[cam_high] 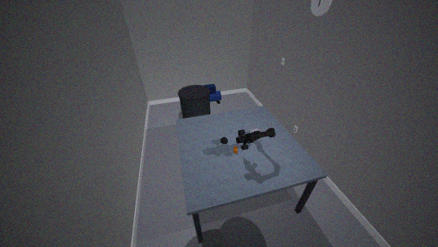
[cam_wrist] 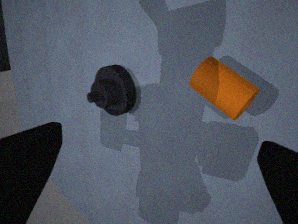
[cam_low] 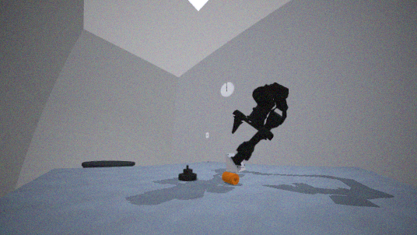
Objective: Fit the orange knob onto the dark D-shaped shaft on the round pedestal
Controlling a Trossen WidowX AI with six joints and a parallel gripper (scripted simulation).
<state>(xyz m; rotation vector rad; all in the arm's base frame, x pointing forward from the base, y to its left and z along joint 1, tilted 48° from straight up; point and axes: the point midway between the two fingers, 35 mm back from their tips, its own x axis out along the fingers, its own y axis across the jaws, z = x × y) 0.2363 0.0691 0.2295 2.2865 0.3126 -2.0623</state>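
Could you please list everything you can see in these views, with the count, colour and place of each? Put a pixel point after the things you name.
knob (cam_high: 235, 150) (cam_low: 230, 178) (cam_wrist: 224, 88): one, orange, lying on its side on the table
pedestal (cam_high: 224, 141) (cam_low: 187, 177) (cam_wrist: 126, 90): one, black, upright on the table
table (cam_high: 212, 180) (cam_low: 97, 218) (cam_wrist: 75, 45): one, blue-grey, under both
bin (cam_high: 195, 104): one, dark grey, beyond the table
clock (cam_high: 320, 6) (cam_low: 227, 89): one, white, on the wall
outlets (cam_high: 283, 61): two, white, on the wall
arm (cam_high: 257, 136) (cam_low: 271, 93): one, black, over the table
gripper (cam_wrist: 164, 141): one, black, open above the table

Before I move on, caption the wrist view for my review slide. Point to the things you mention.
Open tool (cam_wrist: 164, 141) above the table, orange knob (cam_wrist: 225, 88) lying apart from the dark pedestal (cam_wrist: 120, 90).
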